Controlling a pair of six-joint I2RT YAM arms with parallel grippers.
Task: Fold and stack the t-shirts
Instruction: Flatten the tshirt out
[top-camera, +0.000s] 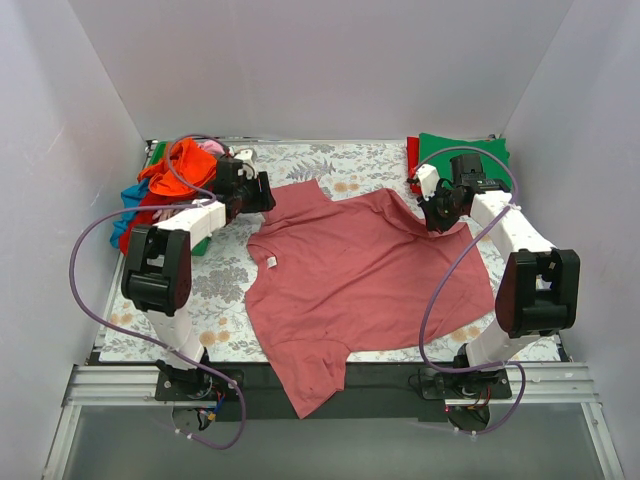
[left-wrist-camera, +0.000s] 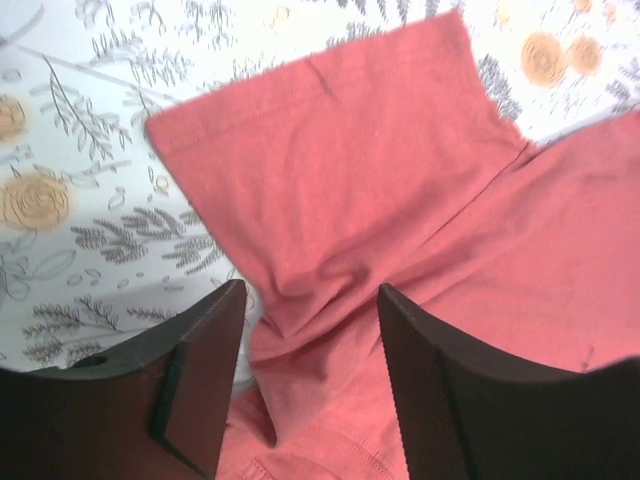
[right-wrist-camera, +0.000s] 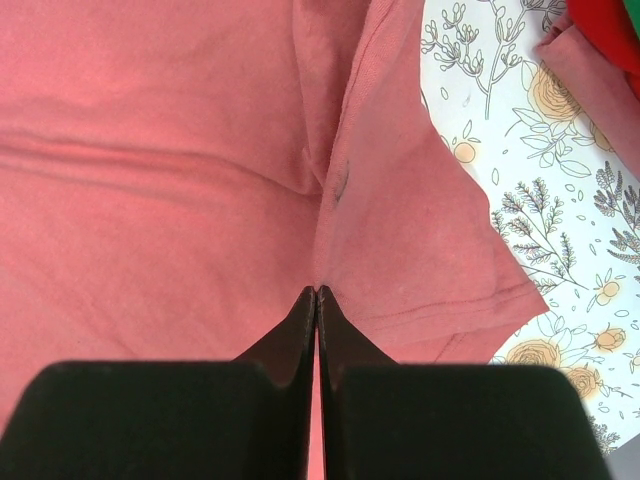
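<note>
The dusty-rose t-shirt (top-camera: 350, 270) lies spread on the table with its white neck tag (top-camera: 270, 262) showing and one sleeve hanging over the front edge. My left gripper (top-camera: 262, 195) is open just above the shirt's left sleeve and shoulder (left-wrist-camera: 350, 170), its jaws astride a wrinkle of fabric (left-wrist-camera: 312, 300). My right gripper (top-camera: 435, 215) is shut, its tips (right-wrist-camera: 317, 292) pinching a fold of the shirt (right-wrist-camera: 150, 200) near the hem.
A loose pile of orange (top-camera: 185, 165), red, blue and pink tees sits at the back left. A folded green tee (top-camera: 465, 150) over a red one (top-camera: 412, 160) lies at the back right, and the red one also shows in the right wrist view (right-wrist-camera: 605, 25). The floral covering (top-camera: 215, 280) is underneath.
</note>
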